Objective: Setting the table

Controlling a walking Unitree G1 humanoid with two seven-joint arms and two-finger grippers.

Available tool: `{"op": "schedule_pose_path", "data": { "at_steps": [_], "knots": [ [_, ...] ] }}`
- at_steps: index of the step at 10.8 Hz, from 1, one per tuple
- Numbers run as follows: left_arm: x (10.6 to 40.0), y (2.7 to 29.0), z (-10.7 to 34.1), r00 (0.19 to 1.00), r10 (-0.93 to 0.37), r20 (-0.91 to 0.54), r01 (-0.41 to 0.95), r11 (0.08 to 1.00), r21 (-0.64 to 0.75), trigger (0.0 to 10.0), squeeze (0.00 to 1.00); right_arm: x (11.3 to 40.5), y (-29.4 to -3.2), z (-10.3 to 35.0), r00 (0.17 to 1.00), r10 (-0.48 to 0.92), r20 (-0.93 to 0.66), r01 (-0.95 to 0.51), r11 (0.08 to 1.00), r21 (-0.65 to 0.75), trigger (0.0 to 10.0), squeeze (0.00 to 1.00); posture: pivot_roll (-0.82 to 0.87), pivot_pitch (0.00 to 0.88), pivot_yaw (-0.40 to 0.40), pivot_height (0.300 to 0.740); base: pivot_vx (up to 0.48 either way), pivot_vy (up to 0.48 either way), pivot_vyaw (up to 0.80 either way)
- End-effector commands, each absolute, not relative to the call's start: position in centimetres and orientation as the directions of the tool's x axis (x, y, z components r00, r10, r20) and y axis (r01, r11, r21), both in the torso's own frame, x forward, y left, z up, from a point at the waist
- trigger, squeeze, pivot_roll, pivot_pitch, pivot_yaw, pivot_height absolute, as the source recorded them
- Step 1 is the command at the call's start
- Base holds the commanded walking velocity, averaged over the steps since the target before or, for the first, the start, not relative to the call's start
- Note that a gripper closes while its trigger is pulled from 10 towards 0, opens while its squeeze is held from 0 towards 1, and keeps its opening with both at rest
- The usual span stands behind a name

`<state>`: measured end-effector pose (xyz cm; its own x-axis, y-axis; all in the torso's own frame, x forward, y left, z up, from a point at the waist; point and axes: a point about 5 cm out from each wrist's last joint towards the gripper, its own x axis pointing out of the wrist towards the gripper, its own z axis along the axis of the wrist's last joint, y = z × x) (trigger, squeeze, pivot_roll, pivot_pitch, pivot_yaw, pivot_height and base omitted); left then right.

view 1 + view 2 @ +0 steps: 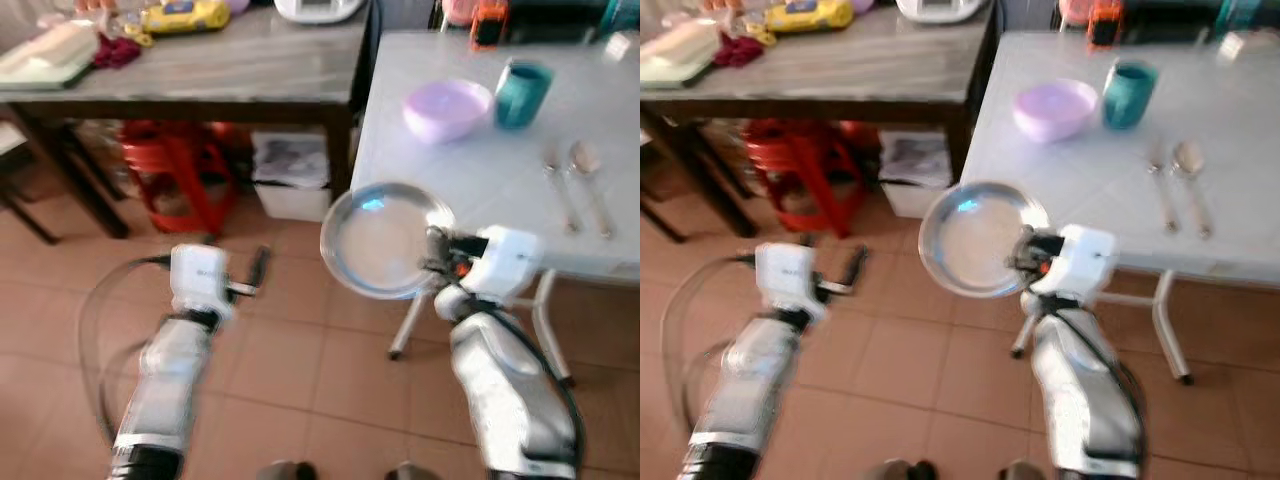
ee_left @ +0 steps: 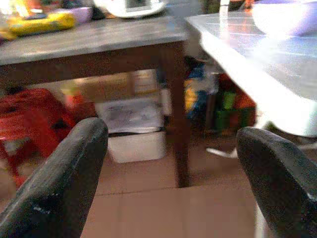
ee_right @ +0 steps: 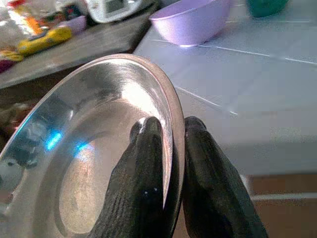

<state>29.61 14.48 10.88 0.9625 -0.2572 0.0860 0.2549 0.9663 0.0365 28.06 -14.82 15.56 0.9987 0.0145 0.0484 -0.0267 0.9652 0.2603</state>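
The steel plate [image 1: 385, 240] is pinched by its rim in the right gripper [image 3: 171, 130], held over the near left corner of the white table [image 1: 480, 180]. It is best carried level and set on the bare patch before the lilac bowl [image 1: 447, 108], clear of the fork and spoon, while the left gripper [image 1: 255, 272] is kept spread wide and empty over the floor

One steel plate [image 1: 385, 240], one purple bowl [image 1: 447, 108], one teal cup [image 1: 522, 93], two utensils [image 1: 578, 185] (blurred, lying side by side).
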Motion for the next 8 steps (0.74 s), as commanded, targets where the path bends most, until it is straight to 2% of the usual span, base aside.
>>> {"op": "schedule_pose_path", "data": {
  "at_steps": [1,2,8],
  "knots": [
    [29.72,15.25,10.99,0.967,-0.239,0.085,0.234,0.970,0.057,10.0,0.00,28.00,-14.09,15.92,0.997,0.031,0.068,-0.049,0.960,0.275,10.0,0.00,-0.06,0.142,0.097,0.740,0.000,0.345,-0.41],
    [29.71,15.25,11.00,0.967,-0.240,0.086,0.235,0.970,0.059,10.0,0.00,28.01,-14.03,15.87,0.997,0.033,0.067,-0.050,0.960,0.277,10.0,0.00,-0.06,0.143,0.098,0.740,0.000,0.364,-0.40],
    [29.42,14.66,11.63,0.944,-0.307,0.123,0.302,0.952,0.054,10.0,0.00,28.02,-14.08,15.60,0.997,0.028,0.065,-0.044,0.964,0.264,10.0,0.00,-0.06,0.140,0.101,0.740,0.000,0.000,0.00]
  ]
}}
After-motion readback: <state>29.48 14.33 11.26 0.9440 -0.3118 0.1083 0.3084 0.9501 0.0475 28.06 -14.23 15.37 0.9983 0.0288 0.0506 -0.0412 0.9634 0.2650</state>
